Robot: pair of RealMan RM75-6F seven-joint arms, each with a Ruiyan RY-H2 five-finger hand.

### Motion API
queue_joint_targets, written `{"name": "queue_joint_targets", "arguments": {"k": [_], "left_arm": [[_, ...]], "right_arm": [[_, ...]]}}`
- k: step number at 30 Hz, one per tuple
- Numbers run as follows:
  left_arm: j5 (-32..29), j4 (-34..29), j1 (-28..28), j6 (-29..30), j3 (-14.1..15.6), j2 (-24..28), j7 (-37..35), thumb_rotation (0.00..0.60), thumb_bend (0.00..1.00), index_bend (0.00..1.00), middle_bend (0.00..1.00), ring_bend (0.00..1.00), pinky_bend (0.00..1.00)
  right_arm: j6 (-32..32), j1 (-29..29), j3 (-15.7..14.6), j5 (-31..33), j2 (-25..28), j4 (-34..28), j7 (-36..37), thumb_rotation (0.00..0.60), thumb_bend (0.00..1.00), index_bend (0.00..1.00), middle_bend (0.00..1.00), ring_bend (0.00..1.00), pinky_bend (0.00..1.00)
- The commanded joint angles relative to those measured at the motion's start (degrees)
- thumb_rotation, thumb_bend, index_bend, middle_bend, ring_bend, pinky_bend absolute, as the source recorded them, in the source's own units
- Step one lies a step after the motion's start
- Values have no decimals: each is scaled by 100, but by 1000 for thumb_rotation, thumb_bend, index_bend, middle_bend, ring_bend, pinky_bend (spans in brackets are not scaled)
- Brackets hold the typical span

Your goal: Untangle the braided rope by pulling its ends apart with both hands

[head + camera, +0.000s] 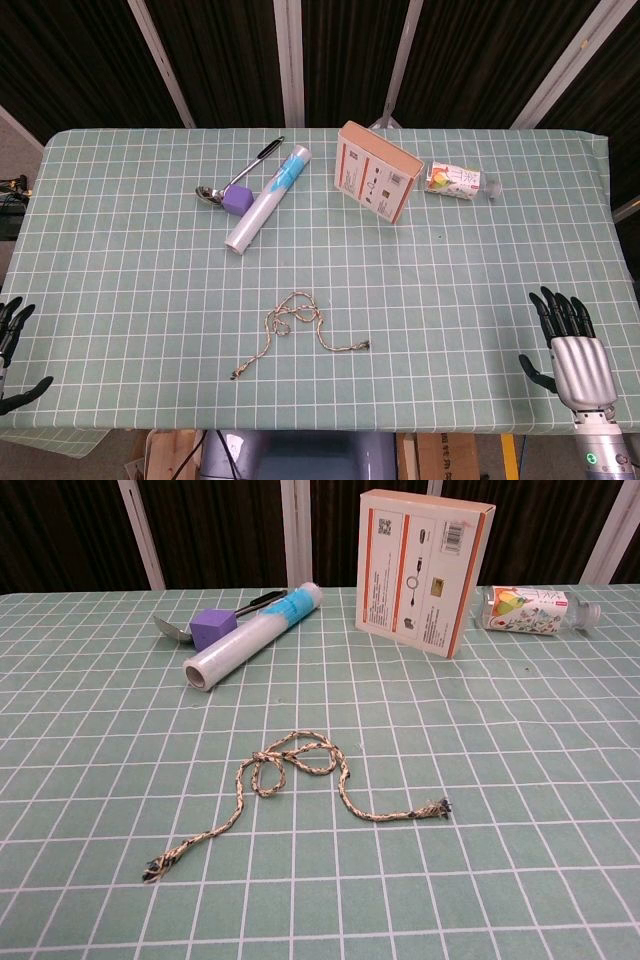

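Observation:
A thin tan braided rope [296, 325] lies on the green checked table [450, 270], looped into a loose knot near its middle [272, 763]. One frayed end [155, 869] points to the front left, the other [436, 807] to the right. My left hand [12, 340] hovers open above the table's front left corner, far from the rope. At the front right, my right hand [570, 345] is open, fingers spread, and holds nothing. Neither hand shows in the chest view.
At the back stand a clear film roll [267, 198], a purple cube [237, 199] and a spoon [225, 187]. An orange-and-white box [375, 170] and a small lying bottle [460, 181] sit to the back right.

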Motion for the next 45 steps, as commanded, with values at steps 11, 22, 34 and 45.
{"name": "queue_joint_targets", "arguments": {"k": [11,22,34,45], "left_arm": [[14,-15,13,15,8,6,-3,600,21,9,0,0,0],[18,-5,-1,37,-24,-9,-23,600,23,9,0,0,0],[-17,-11,-24,-18,-39,-46,80,600,24,9,0,0,0],[-44,-15,-53,-81,-43,-44,85,600,24,9,0,0,0]], "right_arm": [[-18,44,-54,-202,14,-135,190,600,289,0,0,0,0],[-809,522,69,-20,45,-805,790,600,288,163,0,0,0],[-1734,1281,365,587,-1055,-1094,62,600,288,377,87,0,0],[-2105,1654,398,1113,-2171,-748,-594,600,287,424,113,0,0]]}}
